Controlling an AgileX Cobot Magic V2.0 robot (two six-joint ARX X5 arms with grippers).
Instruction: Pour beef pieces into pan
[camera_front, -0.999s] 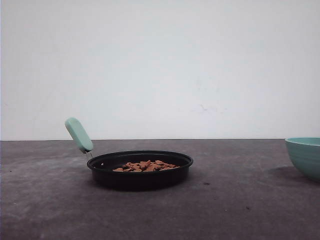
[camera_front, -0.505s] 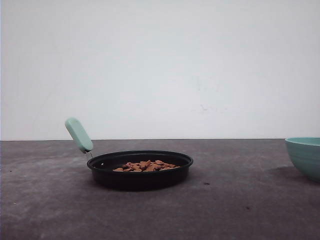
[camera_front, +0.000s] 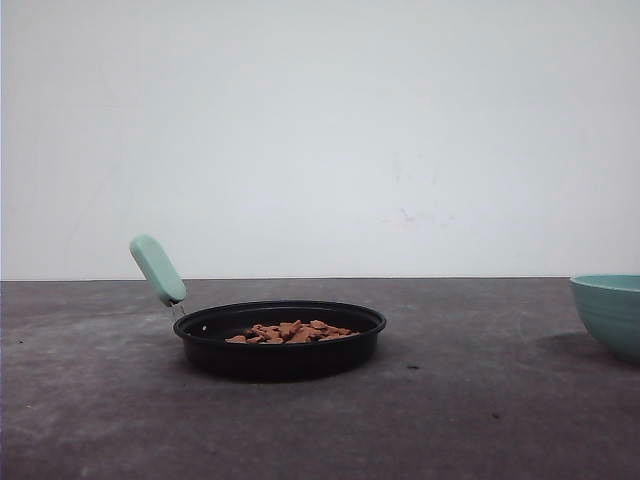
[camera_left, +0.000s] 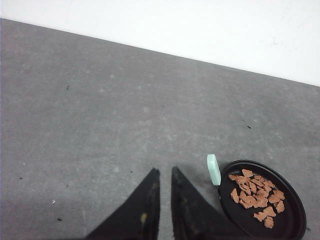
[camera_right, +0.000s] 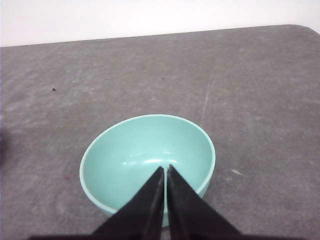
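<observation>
Beef pieces (camera_front: 292, 332) already fill the pan (camera_front: 280, 340); we keep both tools, left (camera_left: 162, 176) and right (camera_right: 165, 172), seemingly clenched empty, above the bench (camera_front: 480, 420).

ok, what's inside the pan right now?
The pan holds a low heap of beef pieces, spread over part of its black floor. In the front view the near rim hides the floor beneath them.

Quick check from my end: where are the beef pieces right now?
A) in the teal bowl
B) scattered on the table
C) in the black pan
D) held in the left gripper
C: the beef pieces lie heaped inside the pan, while the bowl under the right gripper is empty.
</observation>
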